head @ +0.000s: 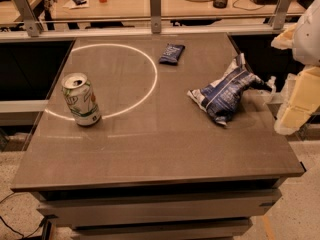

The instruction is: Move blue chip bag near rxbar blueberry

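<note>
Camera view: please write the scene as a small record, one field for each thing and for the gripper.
blue chip bag: crumpled, lying on the right part of the table
rxbar blueberry: flat, far middle of table, apart from the bag
can: upright, left side, on the white ring
gripper: at the right table edge, beside the bag's right end

Pale claw (271, 86) at right beside white-striped blue chip bag (223, 93).
</note>
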You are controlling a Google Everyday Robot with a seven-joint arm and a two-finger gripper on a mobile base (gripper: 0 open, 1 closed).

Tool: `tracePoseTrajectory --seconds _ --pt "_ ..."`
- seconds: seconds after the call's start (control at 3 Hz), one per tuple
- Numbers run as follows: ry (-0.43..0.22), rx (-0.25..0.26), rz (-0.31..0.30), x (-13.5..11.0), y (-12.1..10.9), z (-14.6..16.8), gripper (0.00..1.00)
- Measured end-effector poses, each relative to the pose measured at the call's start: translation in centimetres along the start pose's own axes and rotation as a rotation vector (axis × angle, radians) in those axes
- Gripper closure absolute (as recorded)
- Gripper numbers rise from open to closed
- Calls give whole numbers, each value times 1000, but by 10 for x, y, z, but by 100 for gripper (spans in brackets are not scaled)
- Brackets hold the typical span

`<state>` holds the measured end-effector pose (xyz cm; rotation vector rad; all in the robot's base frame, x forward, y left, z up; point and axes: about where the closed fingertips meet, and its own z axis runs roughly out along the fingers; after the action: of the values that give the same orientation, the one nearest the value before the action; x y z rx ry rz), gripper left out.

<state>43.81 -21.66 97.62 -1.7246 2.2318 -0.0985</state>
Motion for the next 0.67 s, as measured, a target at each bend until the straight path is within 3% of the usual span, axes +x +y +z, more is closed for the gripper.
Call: tracePoseTrajectory --seconds 0.33,0.67 --pt "0 0 0 0 0 0 0" --pt "-47 4 -5 -5 -4 0 0"
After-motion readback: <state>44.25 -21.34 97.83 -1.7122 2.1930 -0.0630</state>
